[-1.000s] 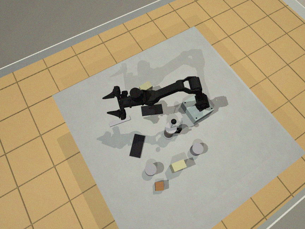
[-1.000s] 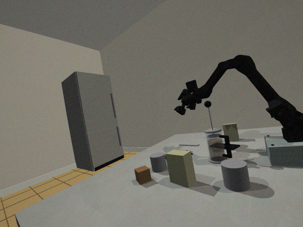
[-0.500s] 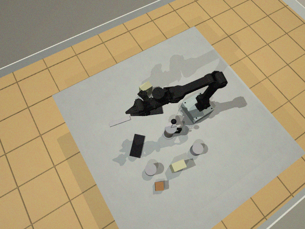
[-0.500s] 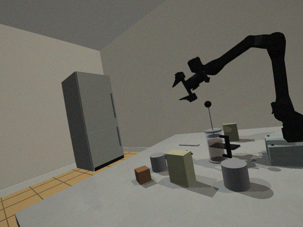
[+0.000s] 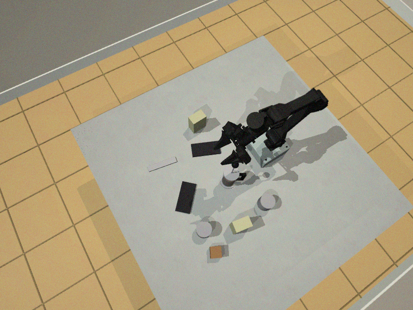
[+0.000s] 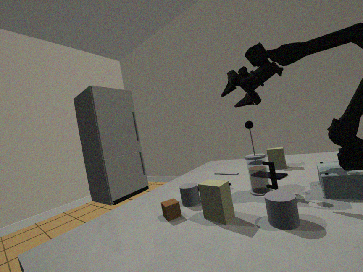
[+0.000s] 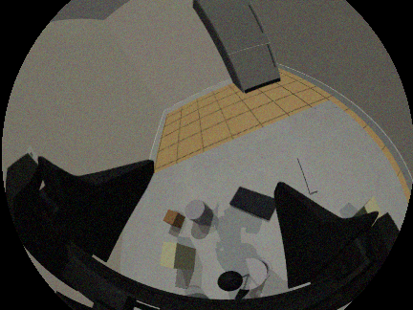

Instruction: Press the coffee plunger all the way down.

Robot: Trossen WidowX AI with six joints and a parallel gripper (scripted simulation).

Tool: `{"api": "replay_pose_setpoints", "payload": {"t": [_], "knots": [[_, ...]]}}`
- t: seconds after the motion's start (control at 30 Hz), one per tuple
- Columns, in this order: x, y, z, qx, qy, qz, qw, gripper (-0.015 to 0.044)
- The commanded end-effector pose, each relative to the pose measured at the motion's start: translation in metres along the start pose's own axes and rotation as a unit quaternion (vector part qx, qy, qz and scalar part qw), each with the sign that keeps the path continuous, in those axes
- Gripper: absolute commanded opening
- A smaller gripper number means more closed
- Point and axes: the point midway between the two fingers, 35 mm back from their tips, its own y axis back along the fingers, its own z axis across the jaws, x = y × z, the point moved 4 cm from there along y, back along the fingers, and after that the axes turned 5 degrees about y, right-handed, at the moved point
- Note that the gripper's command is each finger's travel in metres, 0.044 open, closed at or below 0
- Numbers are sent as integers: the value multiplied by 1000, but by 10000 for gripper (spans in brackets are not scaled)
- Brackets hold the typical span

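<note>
Gripper (image 6: 236,95) spread wide, nothing between the fingers, tips angled down and toward the fridge side. Hangs in the air above the plunger knob (image 6: 248,124), clear of it, with a visible gap in the exterior view. In the wrist view, knob (image 7: 228,280) low in the frame, between the two dark fingers but nearer the camera edge than the tips.

French press (image 6: 258,175) upright on the grey table (image 6: 123,234), plunger rod (image 6: 251,142) fully raised, lid seated on the glass, black handle (image 6: 272,175) turned toward the arm base (image 6: 341,182). Brown liquid apparently fills the lower part of the glass; grain makes that uncertain.

Around the press: black flat slab (image 5: 205,149) behind it, second black slab (image 5: 186,197) to one side, thin white strip (image 5: 162,164) further out. Nearer the exterior camera: two grey cylinders (image 6: 282,209) (image 6: 189,194), tall pale-yellow block (image 6: 217,200), small orange-brown cube (image 6: 170,209). Second pale-yellow block (image 6: 276,158) behind the press. All apart from the press.

Grey fridge (image 6: 112,143) on the tiled floor (image 6: 38,228) beyond the table edge.
</note>
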Motion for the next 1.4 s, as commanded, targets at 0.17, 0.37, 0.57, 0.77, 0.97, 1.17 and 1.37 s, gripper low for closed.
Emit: {"api": "replay_pose_setpoints", "payload": {"t": [0.17,0.37,0.57,0.77,0.97,1.17,1.37], "knots": [[68,82,-8,-52,317,74,944,440],[93,69,-21,-51,317,74,944,440],[115,57,-35,-49,315,73,945,440],[116,51,-34,-49,315,73,945,440],[117,42,-34,-48,315,73,945,440],[118,33,-33,-48,315,72,945,440],[120,23,-33,-48,315,72,945,440]]}}
